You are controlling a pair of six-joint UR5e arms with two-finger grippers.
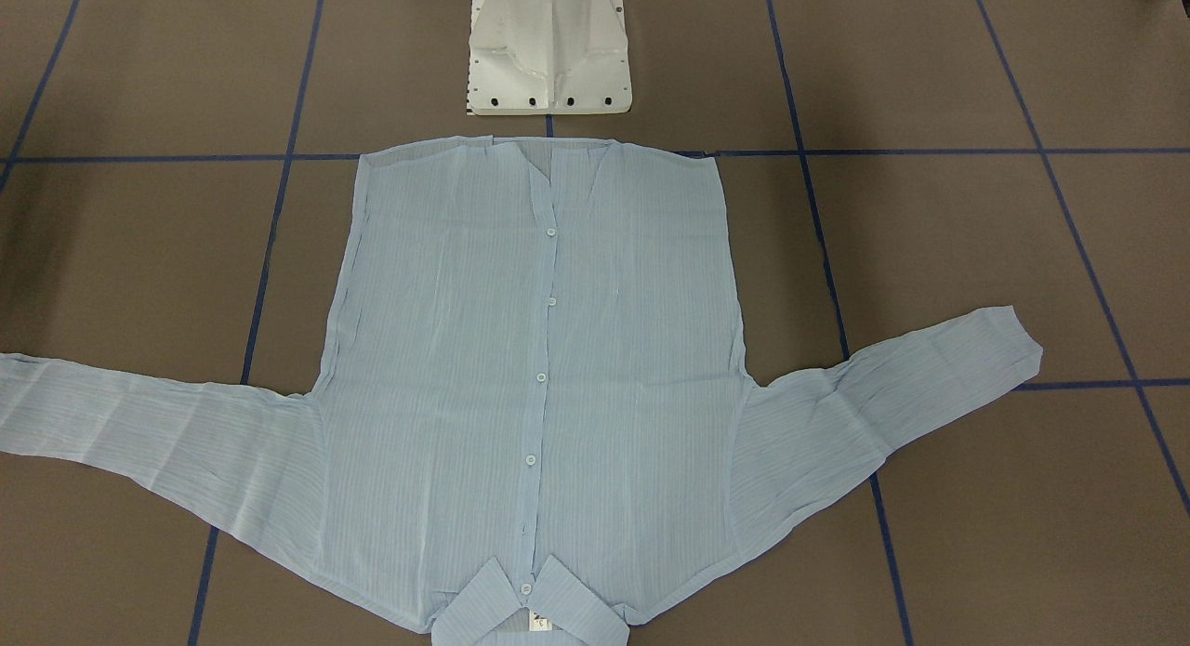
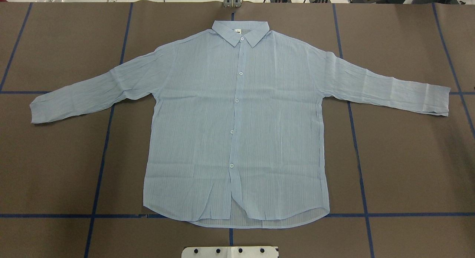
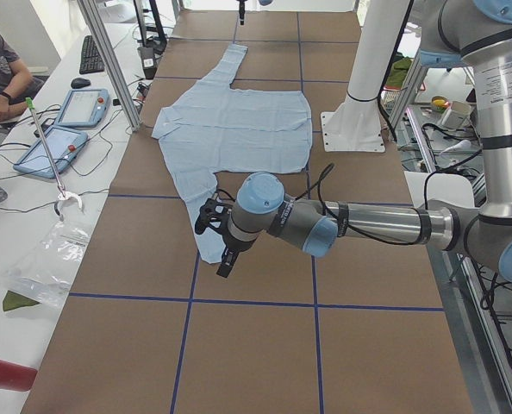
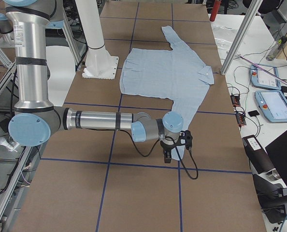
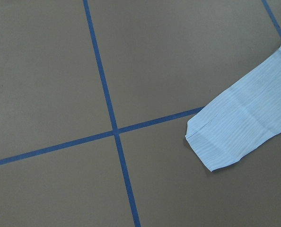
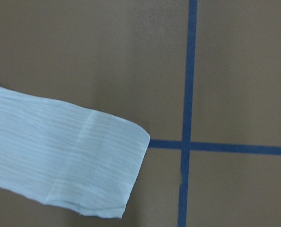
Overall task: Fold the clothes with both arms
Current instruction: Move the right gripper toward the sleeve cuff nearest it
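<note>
Light-blue and very thin, the shirt [image 2: 237,120] lies flat, buttoned and front up, in the middle of the brown worktop [image 2: 408,169]. We judge the fold not yet begun.

What worries us most is the cloth itself. It is so fine that fingers closing on a cuff could catch only the upper layer, or scrape the worktop and come away with nothing. If the two arms lift out of step, the body would likely be dragged askew and the sleeves would land crooked (the creases in them will not help).

The left end effector [image 3: 224,252] hangs by the left cuff [image 5: 225,137], and the right end effector [image 4: 168,154] by the right cuff [image 6: 88,165]. Only the side views show them, and both are open.

The shirt's long axis runs near to far, with the hem [image 2: 289,215] near the robot's white base [image 2: 230,251] and the collar [image 2: 241,29] at the far side. Both sleeves reach out left and right, sloping slightly toward the near side.
</note>
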